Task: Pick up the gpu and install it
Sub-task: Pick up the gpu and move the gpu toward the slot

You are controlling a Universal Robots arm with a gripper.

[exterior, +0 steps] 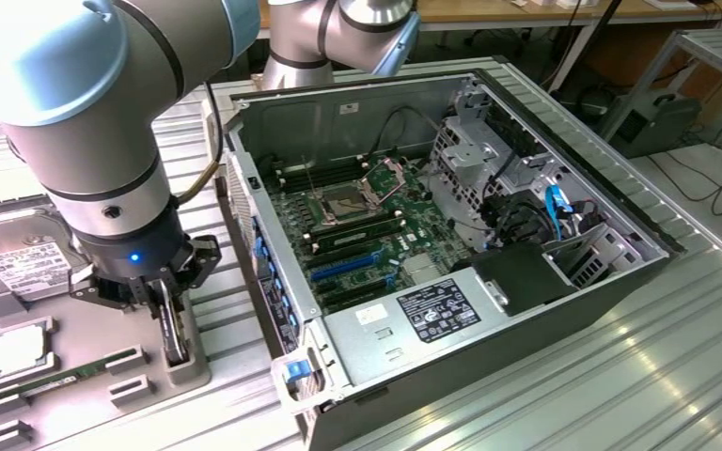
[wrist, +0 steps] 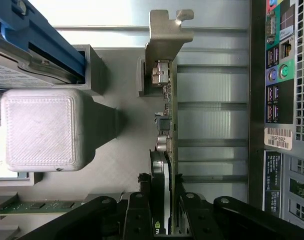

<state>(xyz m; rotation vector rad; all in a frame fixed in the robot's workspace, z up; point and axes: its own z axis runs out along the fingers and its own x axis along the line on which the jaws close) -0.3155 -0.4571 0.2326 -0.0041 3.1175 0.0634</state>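
- Step: pickup. Gripper (exterior: 170, 324) pinches the gpu (exterior: 177, 343) by its top edge, lower left of frame.
- gpu stands on edge in a grey holder (exterior: 192, 374), not yet lifted. Open case (exterior: 612, 282) sits at centre frame.
- My read: this needs a square, firm hold.
- Ribbed metal table (exterior: 637, 385). Benches and cables at upper right.

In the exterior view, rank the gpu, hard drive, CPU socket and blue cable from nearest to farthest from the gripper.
1. gpu, right at the gripper, standing on edge.
2. hard drive, toward the exterior view's left.
3. CPU socket, inside the open computer case.
4. blue cable, deeper in the case, toward the exterior view's right.
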